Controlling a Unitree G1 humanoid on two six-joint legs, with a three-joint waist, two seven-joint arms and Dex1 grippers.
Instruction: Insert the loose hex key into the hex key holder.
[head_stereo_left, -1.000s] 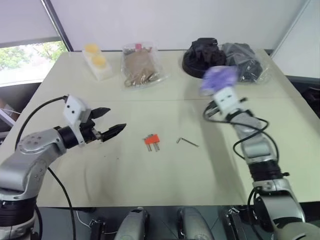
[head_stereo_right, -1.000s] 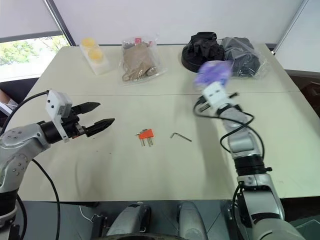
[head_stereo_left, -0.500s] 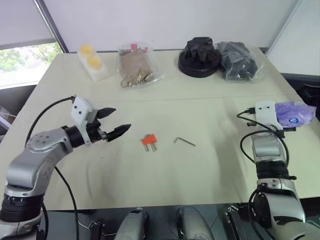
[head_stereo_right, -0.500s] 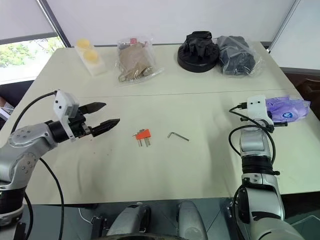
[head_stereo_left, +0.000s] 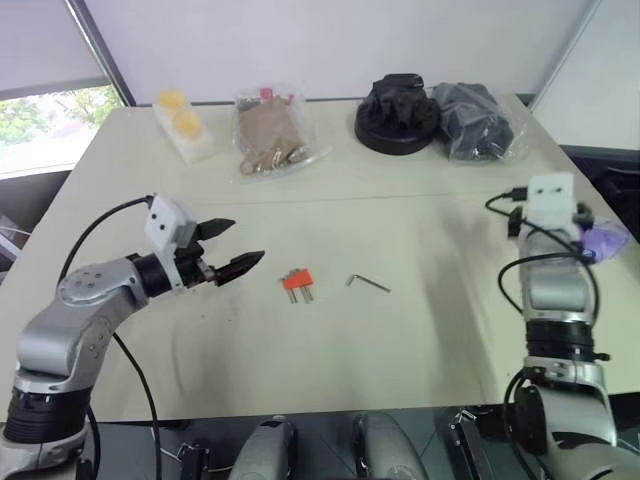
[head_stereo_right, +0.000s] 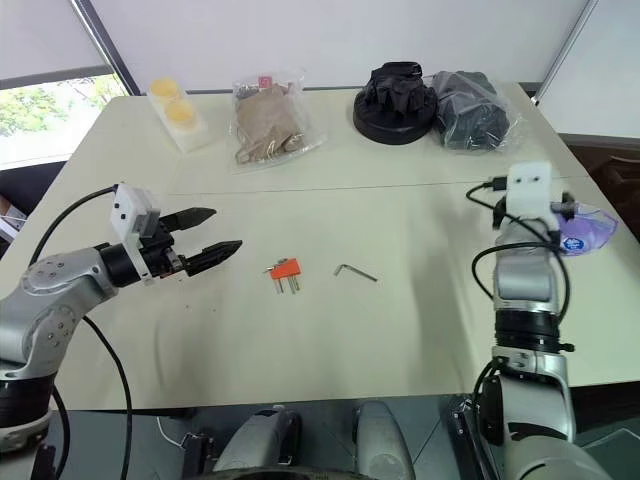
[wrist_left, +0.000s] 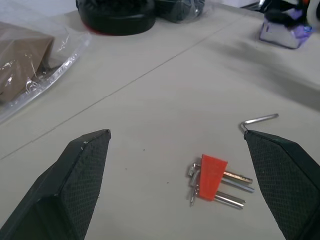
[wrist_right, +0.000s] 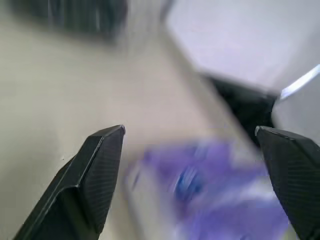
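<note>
Lying apart: one loose hex key (head_stereo_left: 368, 283), one hex key holder (head_stereo_left: 298, 281).

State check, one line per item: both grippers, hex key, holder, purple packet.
left gripper: open, empty, hovering left of the holder
right gripper: open, empty, above the purple packet
loose hex key: flat on table, not inserted
hex key holder: lying on table, short keys sticking out
purple packet: on table at right edge, not gripped
</note>
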